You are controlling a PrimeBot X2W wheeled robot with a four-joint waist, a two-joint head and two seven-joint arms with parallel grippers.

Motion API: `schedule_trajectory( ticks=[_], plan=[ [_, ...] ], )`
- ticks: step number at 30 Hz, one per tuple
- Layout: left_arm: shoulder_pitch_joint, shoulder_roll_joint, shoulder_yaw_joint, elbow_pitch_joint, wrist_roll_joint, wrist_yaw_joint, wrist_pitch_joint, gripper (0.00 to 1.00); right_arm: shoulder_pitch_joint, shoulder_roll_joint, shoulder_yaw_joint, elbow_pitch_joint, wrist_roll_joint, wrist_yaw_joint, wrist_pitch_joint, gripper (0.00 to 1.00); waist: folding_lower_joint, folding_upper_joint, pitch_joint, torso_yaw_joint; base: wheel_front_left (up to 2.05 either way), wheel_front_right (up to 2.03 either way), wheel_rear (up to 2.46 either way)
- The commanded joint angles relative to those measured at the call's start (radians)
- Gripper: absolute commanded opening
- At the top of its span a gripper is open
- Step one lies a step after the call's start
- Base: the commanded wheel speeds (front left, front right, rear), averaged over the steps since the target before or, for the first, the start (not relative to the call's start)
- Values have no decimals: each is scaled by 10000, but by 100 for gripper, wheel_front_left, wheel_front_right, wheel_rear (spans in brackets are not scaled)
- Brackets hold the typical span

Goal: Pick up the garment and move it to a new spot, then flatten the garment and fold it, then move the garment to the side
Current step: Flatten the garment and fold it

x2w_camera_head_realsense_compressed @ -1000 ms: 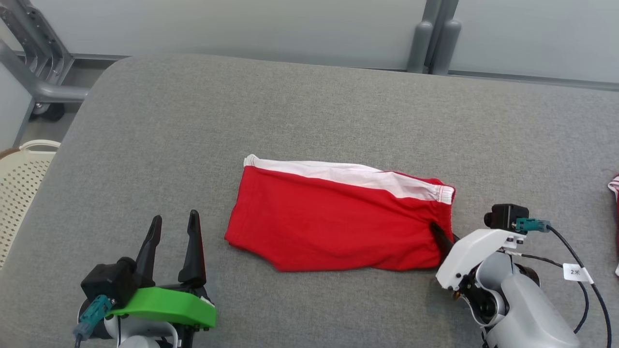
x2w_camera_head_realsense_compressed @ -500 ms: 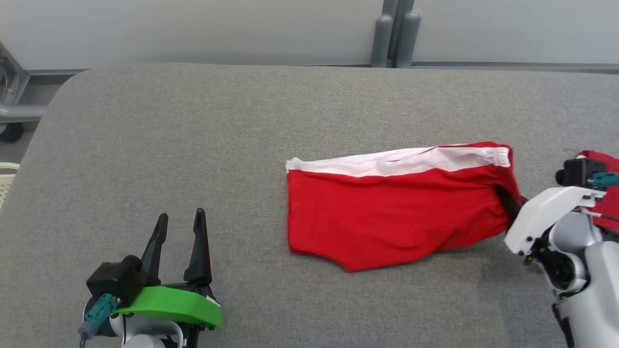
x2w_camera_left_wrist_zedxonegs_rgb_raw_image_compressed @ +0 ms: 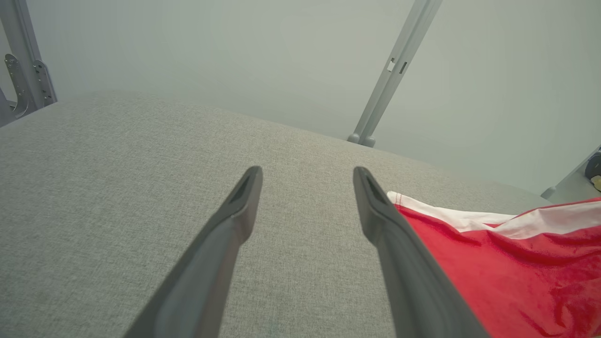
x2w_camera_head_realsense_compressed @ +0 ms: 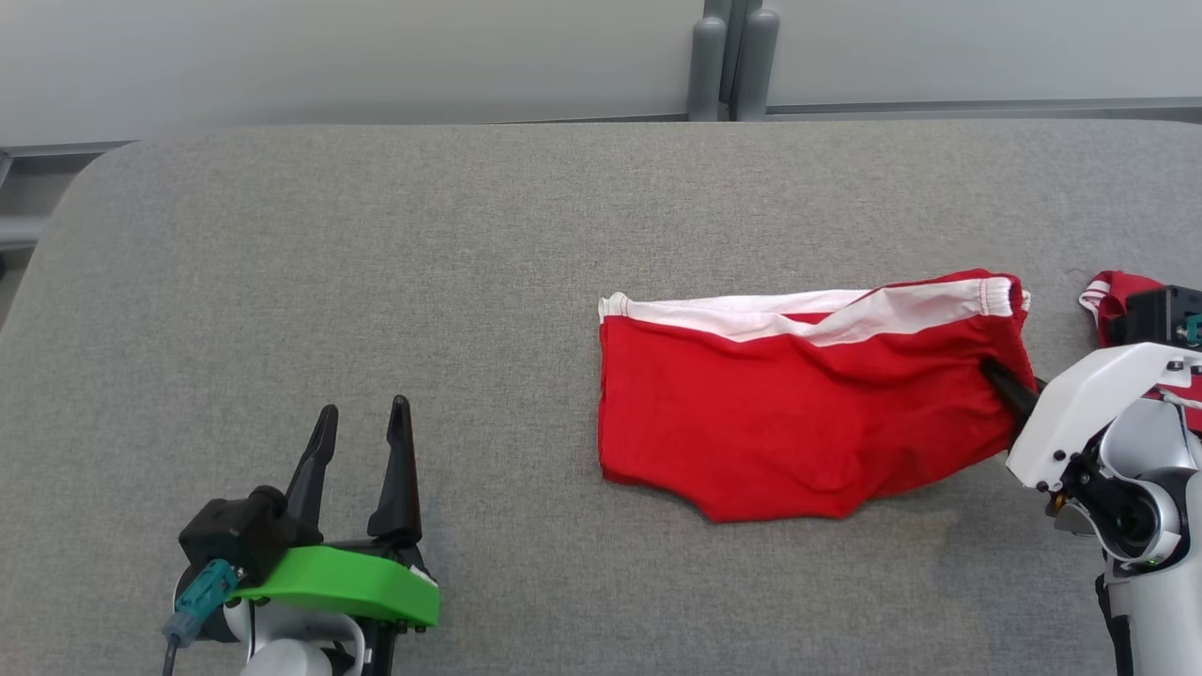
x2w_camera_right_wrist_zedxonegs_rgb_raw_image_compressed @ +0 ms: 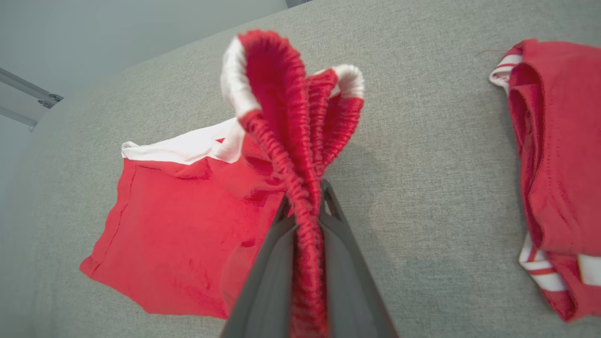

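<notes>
Grey cloth table, wide, mostly bare on the robot's left half. Head camera has swung right over the last second, with the wall posts sliding left in view. The garment, red shorts folded flat with a white band along the far edge, has gone the other way against the table: dragged rightward, now lying right of centre. Its right end is lifted a little and bunched; the rest lies on the cloth, a few new ripples under the band. Hauling done by the right gripper: fingers pressed together on the gathered elastic edge, plain in the right wrist view, hem fanning up beyond the tips. Reads as the last step, moving the folded piece aside; judged well along, release still to come. Idle: left gripper, low at near left, fingers spread, holding nothing, well apart from the garment. In the way: a second red garment with striped trim, just beyond the right gripper and near the dragged end. More pull rightward risks riding onto it or tangling the two; a one-sided pull may also skew the fold.
</notes>
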Motion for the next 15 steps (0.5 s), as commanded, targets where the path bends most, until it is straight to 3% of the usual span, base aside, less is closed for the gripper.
schedule_trajectory(
  ticks=[1, 15],
  plan=[
    [-176, 3, -24, 29, -60, -29, 6, 100, 46, 30, 60, -98, 30, 1, 86, 0, 0, 59, -9, 29, 0, 0, 0],
    [-157, -150, -175, 181, -112, -143, -85, 100, -465, 743, 912, -226, -173, 1, 367, 0, 0, 59, -307, 528, 0, 0, 0]
  ],
)
